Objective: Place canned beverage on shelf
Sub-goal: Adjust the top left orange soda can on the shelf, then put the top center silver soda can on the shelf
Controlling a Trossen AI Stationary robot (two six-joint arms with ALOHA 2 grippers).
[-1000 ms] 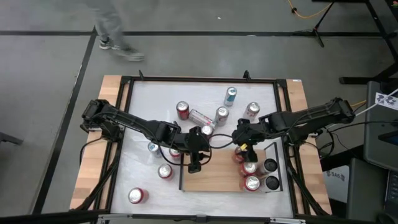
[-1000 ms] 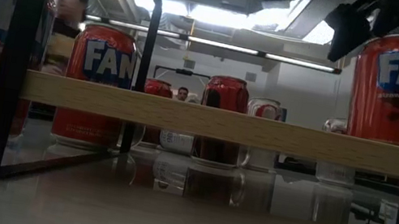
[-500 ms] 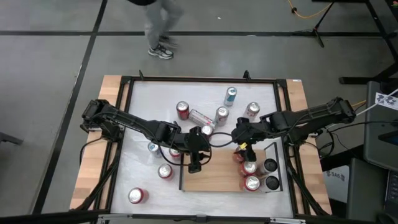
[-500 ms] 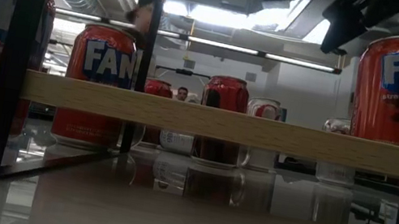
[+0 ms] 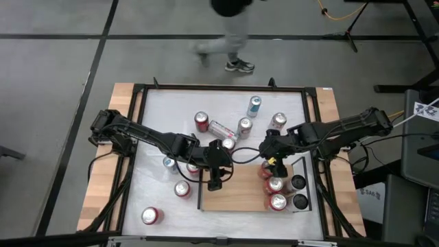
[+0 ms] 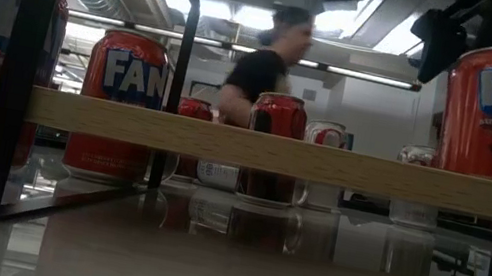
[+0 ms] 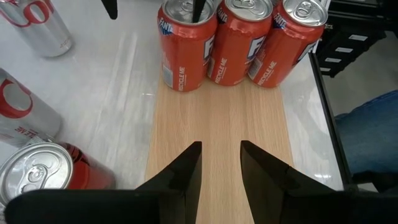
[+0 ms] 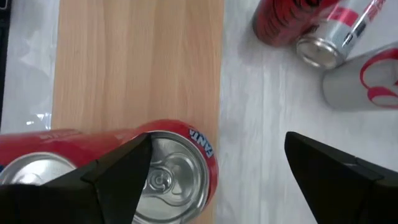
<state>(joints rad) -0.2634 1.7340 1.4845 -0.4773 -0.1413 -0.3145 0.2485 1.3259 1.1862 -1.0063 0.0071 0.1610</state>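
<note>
The shelf [image 5: 236, 195] is a light wooden board on the white table. Three red cans [image 7: 239, 37] stand upright on its right end. My left gripper [image 5: 215, 182] hovers over the shelf's left part, open by a narrow gap [image 7: 221, 149] with only bare wood below. My right gripper [image 5: 269, 163] hangs open above the cans. In its wrist view its fingers [image 8: 216, 140] stand wide apart, with one red can's top [image 8: 171, 177] below them, close to one finger and apart from it. In the low view that gripper's finger reaches down beside the can's top, below the rim.
Several loose cans [image 5: 201, 121] stand on the table beyond the shelf [image 5: 254, 105] [image 5: 278, 121], and one lies on its side [image 5: 221, 129]. More red cans stand at the near left [image 5: 182, 189] [image 5: 151, 215]. Two dark round things [image 5: 299, 192] sit right of the shelf. A person [image 5: 230, 27] walks beyond the far edge.
The left gripper has kept still, the right one has moved a little to the right, and the red can at it has shifted slightly the same way. The person beyond the table's far edge has walked from left to right.
</note>
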